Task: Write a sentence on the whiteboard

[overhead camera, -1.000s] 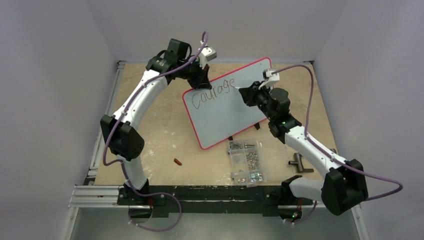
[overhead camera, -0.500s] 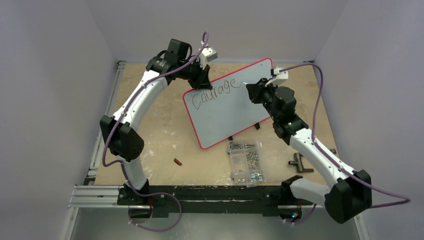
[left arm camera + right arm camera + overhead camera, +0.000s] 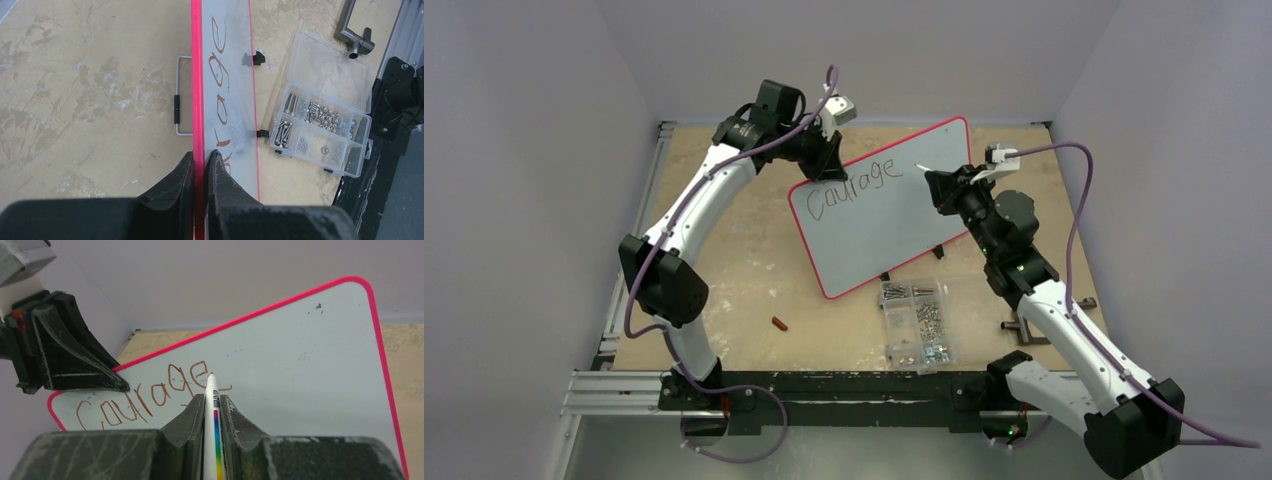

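Beside "Courage" [image 3: 145, 395] on whiteboard [image 3: 300, 355]: marker [image 3: 212, 385] sits clamped in right gripper [image 3: 212, 399], left gripper [image 3: 201, 162] pinches rim [image 3: 196, 75]; next word wants clear gap, light pressure.

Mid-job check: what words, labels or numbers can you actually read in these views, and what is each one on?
"Courage": the sentence, only this word, handwritten in dark ink on the whiteboard.
Marker barrel: small dark print above a rainbow stripe, too small to read.
Clear screw box: no label visible.
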{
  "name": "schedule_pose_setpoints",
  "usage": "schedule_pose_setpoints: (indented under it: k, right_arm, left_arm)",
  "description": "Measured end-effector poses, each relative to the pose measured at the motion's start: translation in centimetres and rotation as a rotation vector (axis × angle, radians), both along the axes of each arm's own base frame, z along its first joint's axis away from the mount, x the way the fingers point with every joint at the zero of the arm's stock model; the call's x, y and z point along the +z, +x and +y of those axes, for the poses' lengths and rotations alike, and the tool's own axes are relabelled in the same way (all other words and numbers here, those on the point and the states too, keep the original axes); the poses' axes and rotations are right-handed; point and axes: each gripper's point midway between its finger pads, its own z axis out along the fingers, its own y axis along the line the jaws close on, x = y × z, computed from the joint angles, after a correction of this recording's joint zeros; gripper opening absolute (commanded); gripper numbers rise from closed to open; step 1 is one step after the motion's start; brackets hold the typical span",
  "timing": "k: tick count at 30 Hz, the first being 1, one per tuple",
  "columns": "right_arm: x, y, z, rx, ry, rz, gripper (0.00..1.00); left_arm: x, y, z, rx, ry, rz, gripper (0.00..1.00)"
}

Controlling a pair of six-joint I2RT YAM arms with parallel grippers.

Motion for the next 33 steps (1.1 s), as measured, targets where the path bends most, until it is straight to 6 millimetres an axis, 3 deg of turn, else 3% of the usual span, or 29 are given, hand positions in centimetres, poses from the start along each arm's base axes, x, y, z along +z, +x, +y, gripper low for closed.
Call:
schedule_pose_setpoints:
  k: [5, 23, 33]
  right_arm:
    - [-2.1, -0.3, 0.5, 0.029, -0.005, 0.043, 0.0]
    - [-2.9, -1.0, 0.9, 0.066, 0.004, 0.055, 0.0]
    - [-4.8, 1.2, 0.2, -0.012, -0.05, 0.077, 0.0]
  left_arm:
    - [0.0, -0.6, 0.6, 0.008, -0.007, -0.003, 0.0]
    - [0.0, -1.2, 1.6, 0.041, -0.018, -0.016, 0.0]
    - [0.0, -1.3, 1.7, 0.047, -0.016, -0.007, 0.0]
